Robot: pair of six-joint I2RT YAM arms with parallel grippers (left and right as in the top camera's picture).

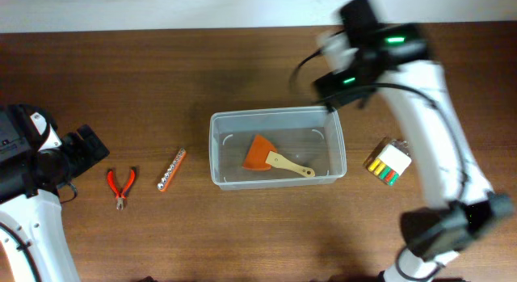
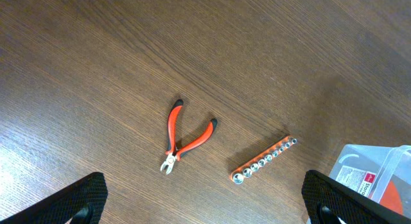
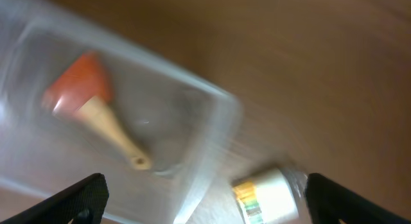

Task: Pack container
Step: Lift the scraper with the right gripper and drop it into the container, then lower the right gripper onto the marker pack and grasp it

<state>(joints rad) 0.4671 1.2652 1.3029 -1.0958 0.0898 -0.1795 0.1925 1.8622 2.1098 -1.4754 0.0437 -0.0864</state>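
Note:
The clear plastic container (image 1: 277,114) stands mid-table and holds an orange scraper with a wooden handle (image 1: 262,155). My right gripper (image 1: 333,94) hovers above its far right corner. In the blurred right wrist view it (image 3: 205,205) is open and empty over the container's wall (image 3: 215,131), with the scraper (image 3: 83,89) in sight. My left gripper (image 1: 87,145) is at the left; in the left wrist view it (image 2: 205,208) is open and empty above bare wood. Red-handled pliers (image 1: 121,185) (image 2: 183,135) and an orange socket rail (image 1: 171,170) (image 2: 264,161) lie left of the container.
A white pack with coloured stripes (image 1: 388,163) (image 3: 266,195) lies right of the container. The container's corner, with a label, shows at the right edge of the left wrist view (image 2: 379,176). The table's far edge meets a white wall.

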